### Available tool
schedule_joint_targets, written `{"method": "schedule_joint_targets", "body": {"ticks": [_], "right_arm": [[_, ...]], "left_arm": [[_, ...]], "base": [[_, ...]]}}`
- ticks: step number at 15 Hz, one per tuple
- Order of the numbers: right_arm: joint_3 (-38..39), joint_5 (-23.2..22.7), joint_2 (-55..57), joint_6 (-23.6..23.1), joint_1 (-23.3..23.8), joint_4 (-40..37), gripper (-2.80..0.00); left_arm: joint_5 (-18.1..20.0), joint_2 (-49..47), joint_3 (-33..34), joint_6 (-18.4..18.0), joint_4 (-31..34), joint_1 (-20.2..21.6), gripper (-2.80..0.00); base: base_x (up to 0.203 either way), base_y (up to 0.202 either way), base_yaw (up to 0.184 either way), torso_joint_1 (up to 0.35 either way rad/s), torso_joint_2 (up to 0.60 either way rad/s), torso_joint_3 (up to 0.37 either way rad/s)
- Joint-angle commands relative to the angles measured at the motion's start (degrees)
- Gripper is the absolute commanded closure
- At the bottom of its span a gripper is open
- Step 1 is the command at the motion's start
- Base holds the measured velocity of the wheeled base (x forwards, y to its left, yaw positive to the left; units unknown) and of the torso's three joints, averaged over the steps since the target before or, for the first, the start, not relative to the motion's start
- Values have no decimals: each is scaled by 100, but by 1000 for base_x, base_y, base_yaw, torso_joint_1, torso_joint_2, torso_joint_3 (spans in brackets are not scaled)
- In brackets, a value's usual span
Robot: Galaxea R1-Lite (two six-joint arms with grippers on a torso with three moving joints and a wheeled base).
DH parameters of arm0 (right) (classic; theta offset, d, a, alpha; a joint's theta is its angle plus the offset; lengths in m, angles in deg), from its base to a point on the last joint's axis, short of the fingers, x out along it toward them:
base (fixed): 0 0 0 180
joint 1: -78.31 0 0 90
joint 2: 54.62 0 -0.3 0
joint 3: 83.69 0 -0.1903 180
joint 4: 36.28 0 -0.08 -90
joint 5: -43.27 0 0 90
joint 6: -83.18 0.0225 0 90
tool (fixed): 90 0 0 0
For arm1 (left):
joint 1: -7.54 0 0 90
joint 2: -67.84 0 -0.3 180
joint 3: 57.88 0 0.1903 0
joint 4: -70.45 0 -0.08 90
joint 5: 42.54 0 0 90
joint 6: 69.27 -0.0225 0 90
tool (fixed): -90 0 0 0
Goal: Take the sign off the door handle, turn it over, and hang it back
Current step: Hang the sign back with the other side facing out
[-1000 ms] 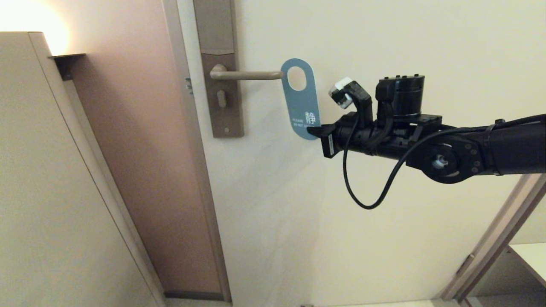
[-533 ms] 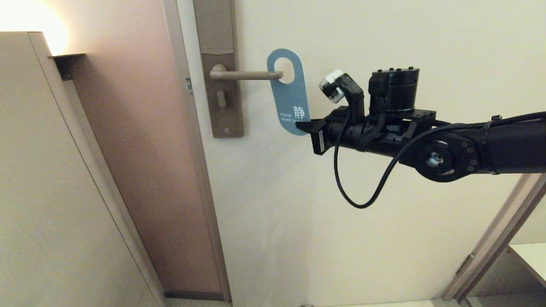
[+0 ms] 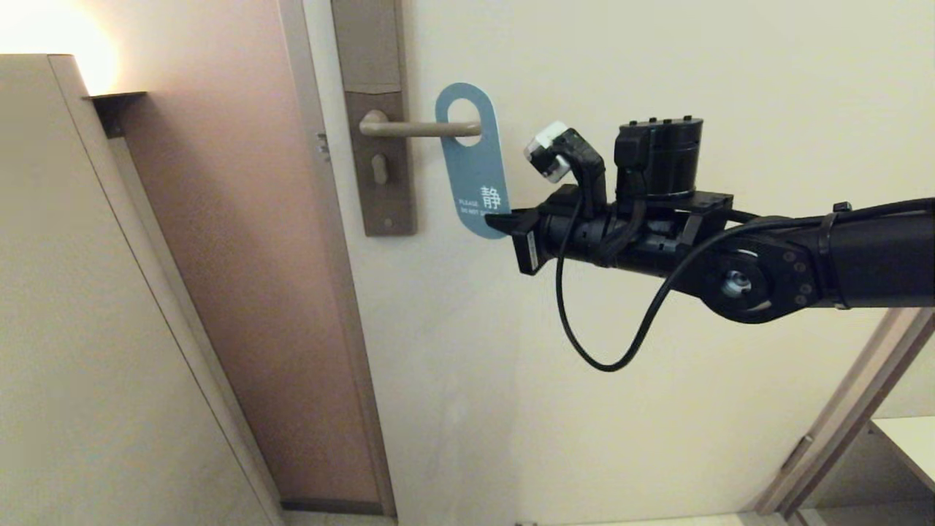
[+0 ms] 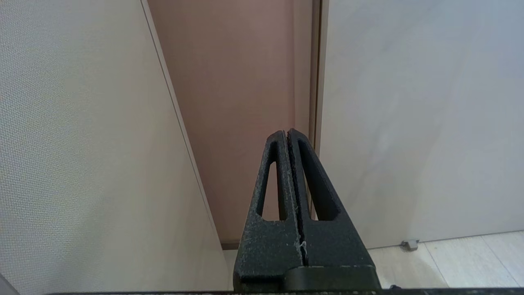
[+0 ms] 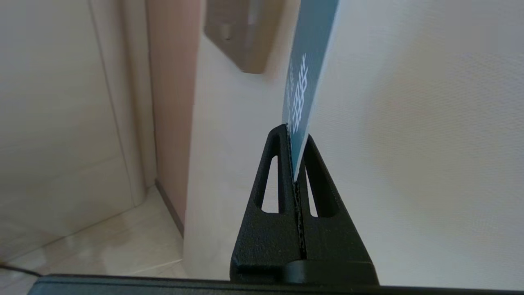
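The sign [image 3: 473, 164] is a blue card with white lettering facing me. Its oval hole is threaded over the rounded tip of the beige door handle [image 3: 413, 128], which sits on a brownish plate [image 3: 378, 146]. My right gripper [image 3: 502, 220] is shut on the sign's bottom edge and holds it tilted. In the right wrist view the sign [image 5: 307, 69] rises edge-on from between the closed right gripper's [image 5: 295, 137] fingers. My left gripper [image 4: 286, 133] is shut and empty, pointing at the gap beside the door, and is out of the head view.
The cream door [image 3: 621, 409] fills the middle and right. A pinkish wall strip [image 3: 241, 256] and a beige cabinet panel [image 3: 80, 329] stand to the left. A door frame edge [image 3: 840, 438] runs at the lower right.
My right gripper has carried the sign leftward. The sign's hole went from just past the handle's tip to sitting over the handle.
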Motion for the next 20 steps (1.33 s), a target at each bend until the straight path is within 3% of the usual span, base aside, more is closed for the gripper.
{"method": "schedule_joint_targets", "body": {"ticks": [1, 20], "right_arm": [[8, -10, -13, -11, -88, 16, 0], [-28, -150, 101, -441, -856, 386, 0]], "left_arm": [[10, -7, 0, -1, 0, 1, 0], [-8, -7, 0, -1, 0, 1, 0]], "base": [[0, 0, 0, 0, 0, 0], [0, 0, 0, 0, 0, 0]]}}
